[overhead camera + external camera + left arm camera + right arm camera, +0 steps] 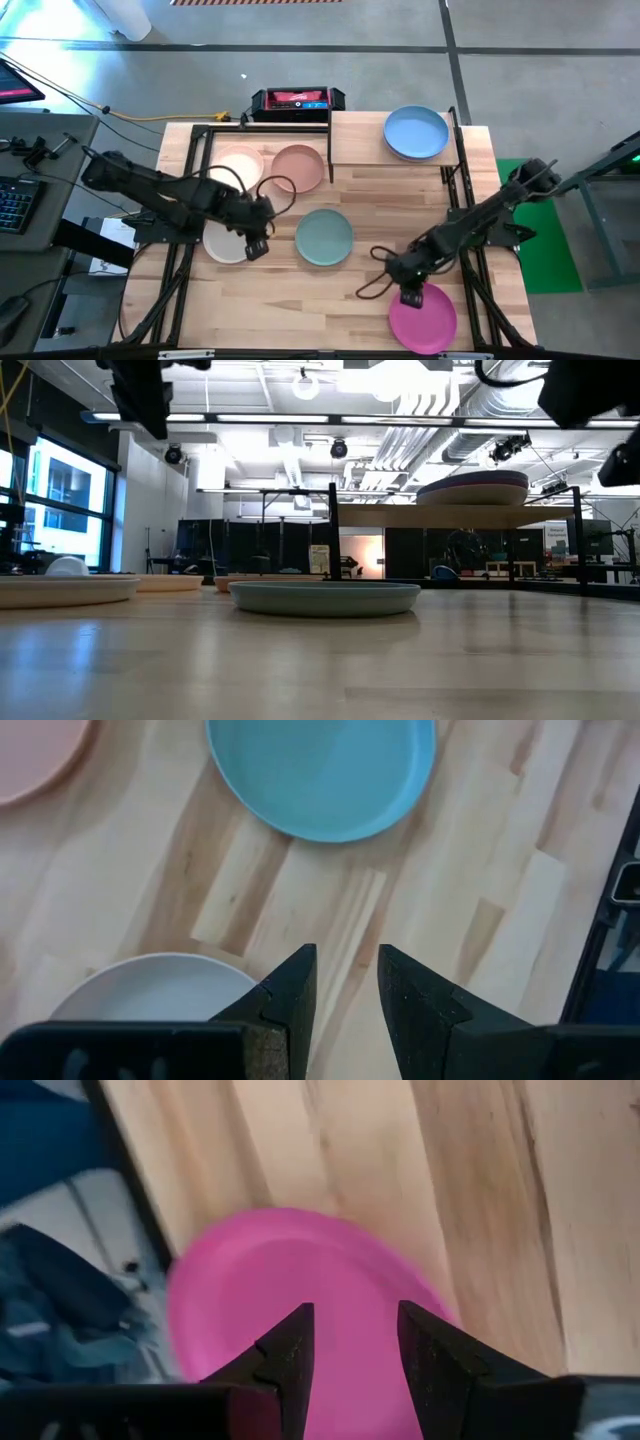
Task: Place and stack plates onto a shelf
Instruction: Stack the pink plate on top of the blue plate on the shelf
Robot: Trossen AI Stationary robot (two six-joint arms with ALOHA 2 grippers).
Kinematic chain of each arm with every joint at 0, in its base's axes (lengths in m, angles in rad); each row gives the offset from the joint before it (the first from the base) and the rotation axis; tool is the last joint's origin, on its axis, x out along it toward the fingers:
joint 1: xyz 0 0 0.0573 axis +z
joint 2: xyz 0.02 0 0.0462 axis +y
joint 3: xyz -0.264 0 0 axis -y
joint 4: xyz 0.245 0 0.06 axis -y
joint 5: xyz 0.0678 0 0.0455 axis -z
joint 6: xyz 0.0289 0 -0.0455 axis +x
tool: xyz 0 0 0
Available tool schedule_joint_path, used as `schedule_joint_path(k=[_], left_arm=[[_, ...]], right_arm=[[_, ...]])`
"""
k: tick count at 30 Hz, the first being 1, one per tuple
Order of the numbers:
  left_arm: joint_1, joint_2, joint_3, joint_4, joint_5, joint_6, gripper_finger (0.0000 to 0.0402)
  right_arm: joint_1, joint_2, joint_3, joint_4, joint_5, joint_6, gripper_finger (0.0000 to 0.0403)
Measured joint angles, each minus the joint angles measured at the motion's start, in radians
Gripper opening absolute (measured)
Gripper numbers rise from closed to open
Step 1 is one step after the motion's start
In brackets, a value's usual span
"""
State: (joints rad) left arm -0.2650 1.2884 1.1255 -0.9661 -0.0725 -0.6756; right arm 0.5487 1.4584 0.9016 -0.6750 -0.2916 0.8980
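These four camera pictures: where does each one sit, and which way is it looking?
High view: overhead, straight down on both arms, the shelf and blue plate.
Low view: table height, level across the teal plate.
Left wrist view: past the left gripper, teal plate beyond.
Right wrist view: past the right gripper, over the magenta plate.
High and right wrist views share the magenta plate.
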Motion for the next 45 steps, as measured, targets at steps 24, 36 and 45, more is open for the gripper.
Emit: schedule_joint_path(k=[24, 36, 45], left_arm=[[-0.144, 0.000, 0.001, 0.000, -0.073, -0.159, 0.0097], [-0.144, 0.000, 0.001, 0.000, -0.095, -0.160, 0.0097], [-0.144, 0.000, 0.001, 0.000, -0.116, -0.160, 0.0097]], right_arm=[[0.004, 0.115, 0.000, 0.006, 0.107, -0.266, 0.0126], [0.024, 0.115, 0.000, 0.007, 0.113, -0.305, 0.0126], [0.054, 0.115, 0.000, -0.009, 0.176, -0.295, 0.0126]])
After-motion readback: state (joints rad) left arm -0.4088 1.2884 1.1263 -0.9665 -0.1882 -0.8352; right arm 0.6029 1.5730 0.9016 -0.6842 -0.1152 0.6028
